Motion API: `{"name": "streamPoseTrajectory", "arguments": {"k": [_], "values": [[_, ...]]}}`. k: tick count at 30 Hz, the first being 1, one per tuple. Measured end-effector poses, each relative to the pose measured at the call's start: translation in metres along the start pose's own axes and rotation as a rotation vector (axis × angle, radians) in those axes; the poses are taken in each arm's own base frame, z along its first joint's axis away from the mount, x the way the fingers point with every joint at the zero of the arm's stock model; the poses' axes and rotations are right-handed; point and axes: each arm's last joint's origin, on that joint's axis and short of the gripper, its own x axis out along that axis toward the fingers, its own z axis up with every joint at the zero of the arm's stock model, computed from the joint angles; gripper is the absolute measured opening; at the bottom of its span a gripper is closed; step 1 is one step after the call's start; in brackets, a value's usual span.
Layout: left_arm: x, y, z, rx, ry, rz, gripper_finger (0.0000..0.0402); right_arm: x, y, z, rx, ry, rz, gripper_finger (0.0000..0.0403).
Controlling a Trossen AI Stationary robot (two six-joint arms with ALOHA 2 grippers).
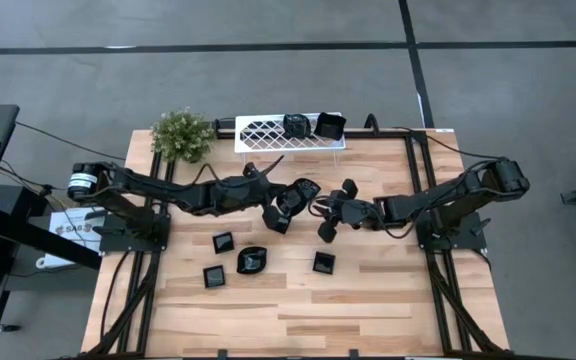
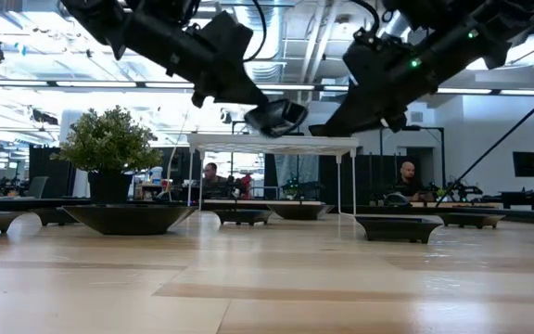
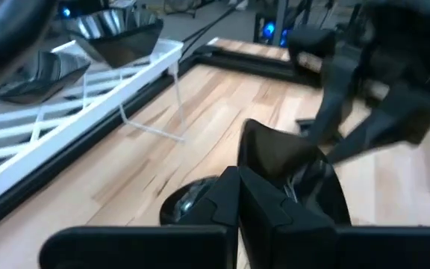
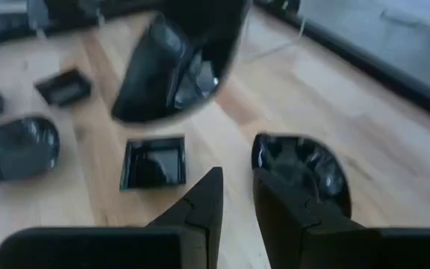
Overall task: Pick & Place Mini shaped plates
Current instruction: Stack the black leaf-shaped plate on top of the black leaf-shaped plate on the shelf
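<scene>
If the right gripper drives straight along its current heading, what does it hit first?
Probably the mini plate held in the left gripper, straight ahead of the right gripper at mid-table. Depth is unclear, so the gap is unknown.

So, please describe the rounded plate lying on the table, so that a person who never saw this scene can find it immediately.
Begin at the wooden table and find the group of four small black plates in front of the left arm, nearer its front edge than the white rack. The rounded plate lies among them. Its neighbours are square with straight rims; this one is larger, bowl-like, with a curved rim.
</scene>
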Motion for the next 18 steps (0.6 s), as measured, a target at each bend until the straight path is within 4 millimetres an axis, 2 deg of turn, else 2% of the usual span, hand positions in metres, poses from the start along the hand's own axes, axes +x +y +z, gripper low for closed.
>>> {"name": "streamPoseTrajectory", "arguments": {"k": [10,18], "values": [[-0.002,0.003,0.000,0.008,0.007,0.087,0.0006,-0.002,-0.003,0.025,0.052,-0.127,-0.187,0.0071],[-0.002,0.003,-0.001,0.013,0.019,0.094,0.0006,0.006,-0.013,0.044,0.141,-0.153,-0.110,0.0071]]}}
